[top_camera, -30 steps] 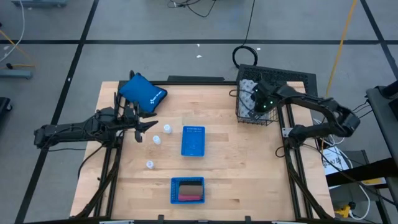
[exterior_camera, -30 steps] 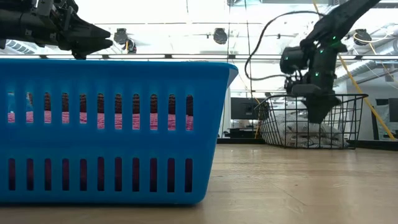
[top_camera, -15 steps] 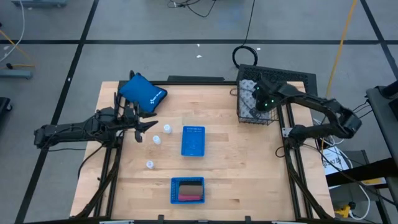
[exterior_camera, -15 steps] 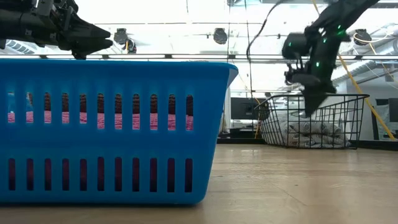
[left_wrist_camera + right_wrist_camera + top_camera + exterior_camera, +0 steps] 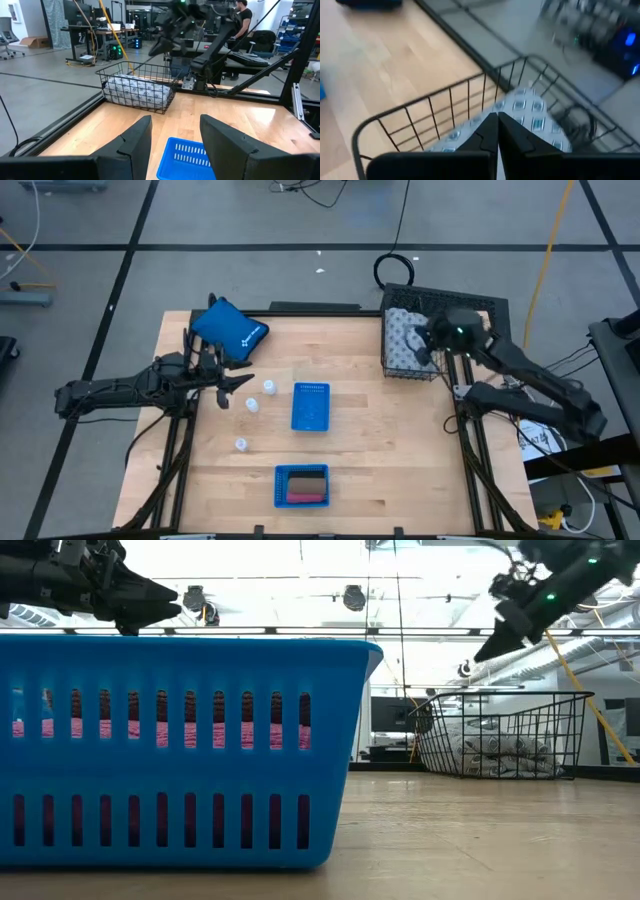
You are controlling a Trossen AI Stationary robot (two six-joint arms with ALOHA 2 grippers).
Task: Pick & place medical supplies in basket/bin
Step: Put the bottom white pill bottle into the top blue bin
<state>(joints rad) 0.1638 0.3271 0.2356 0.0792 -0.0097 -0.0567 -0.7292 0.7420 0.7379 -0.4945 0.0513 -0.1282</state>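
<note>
The black wire basket [image 5: 470, 308] stands at the table's far right corner, and the white roll with the grey dotted pattern [image 5: 402, 340] lies on its floor. My right gripper [image 5: 422, 345] hangs shut and empty above the basket [image 5: 520, 735], higher than its rim [image 5: 483, 652]. Its wrist view looks down past the shut fingers [image 5: 497, 131] onto the roll [image 5: 530, 107]. Three tiny white bottles [image 5: 269, 387] [image 5: 252, 405] [image 5: 240, 444] stand on the wood left of centre. My left gripper [image 5: 238, 384] waits open beside them, above the table [image 5: 175, 135].
An empty blue tray [image 5: 311, 406] lies at the table's centre. A second blue tray [image 5: 302, 485] near the front edge holds pink and brown blocks. A blue pouch [image 5: 230, 330] sits at the far left. Bare wood lies between the trays and the basket.
My right gripper has risen out of the basket, from down between its walls to well above its rim, tipping to a slant as the wrist swung toward the table's right edge. The dotted roll stays lying in the basket.
</note>
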